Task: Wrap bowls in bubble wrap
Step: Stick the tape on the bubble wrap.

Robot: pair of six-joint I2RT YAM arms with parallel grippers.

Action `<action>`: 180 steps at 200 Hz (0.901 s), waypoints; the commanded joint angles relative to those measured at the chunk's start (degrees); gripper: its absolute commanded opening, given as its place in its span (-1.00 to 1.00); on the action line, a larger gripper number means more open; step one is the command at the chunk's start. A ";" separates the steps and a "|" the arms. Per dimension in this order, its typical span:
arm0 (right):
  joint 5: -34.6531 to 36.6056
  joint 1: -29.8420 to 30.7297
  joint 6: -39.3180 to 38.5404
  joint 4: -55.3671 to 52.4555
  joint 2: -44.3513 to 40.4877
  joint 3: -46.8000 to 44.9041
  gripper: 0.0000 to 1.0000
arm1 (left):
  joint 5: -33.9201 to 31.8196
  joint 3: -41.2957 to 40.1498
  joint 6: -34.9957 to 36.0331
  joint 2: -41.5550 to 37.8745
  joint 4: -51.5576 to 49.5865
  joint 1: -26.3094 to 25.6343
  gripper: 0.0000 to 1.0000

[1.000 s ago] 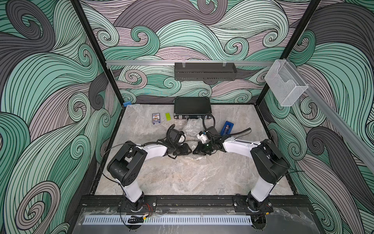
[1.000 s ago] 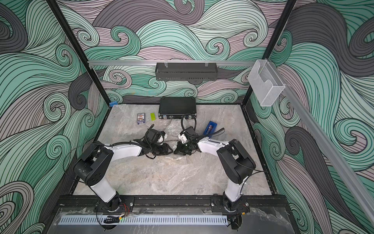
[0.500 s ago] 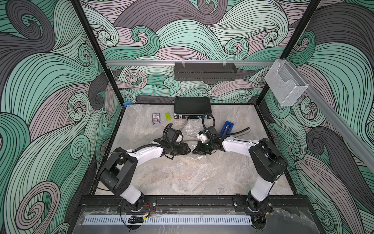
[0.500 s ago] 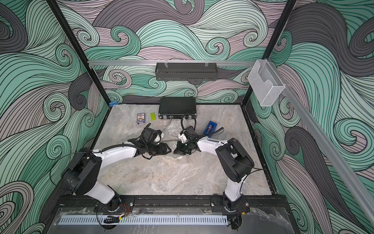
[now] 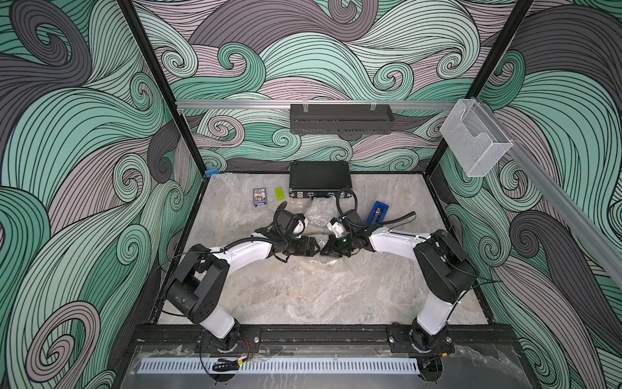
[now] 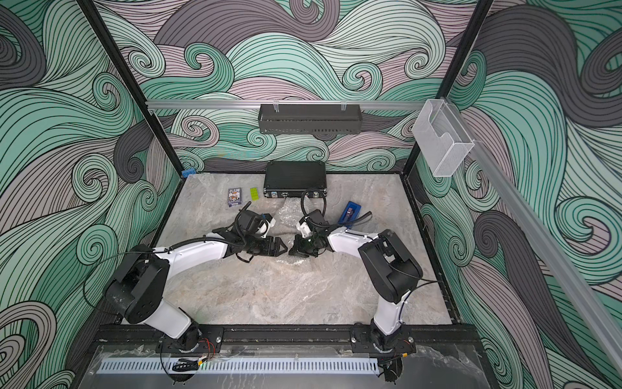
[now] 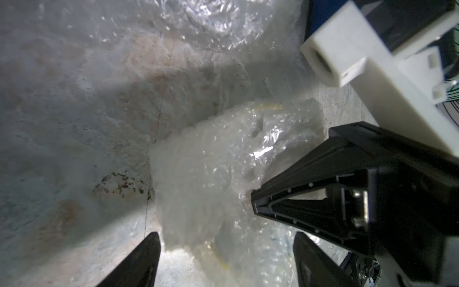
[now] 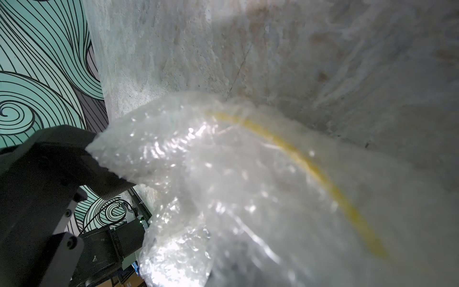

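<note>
Though bubble wrap (image 8: 198, 174) blurs the bowl (image 8: 301, 158), its yellow rim shows.

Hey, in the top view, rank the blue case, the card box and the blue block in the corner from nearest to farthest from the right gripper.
Measured from the right gripper in a top view:
1. blue case, just behind the gripper, towards the right.
2. card box, farther back, on the left side.
3. blue block, in the far left corner of the table.

Yellow-rimmed bowl (image 8: 320, 174) under bubble wrap (image 8: 198, 161)
</note>
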 commanded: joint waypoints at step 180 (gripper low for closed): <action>1.12 -0.30 -1.42 -2.70 2.71 2.13 -1.00 | 15.24 16.51 16.70 17.96 -8.57 5.25 0.66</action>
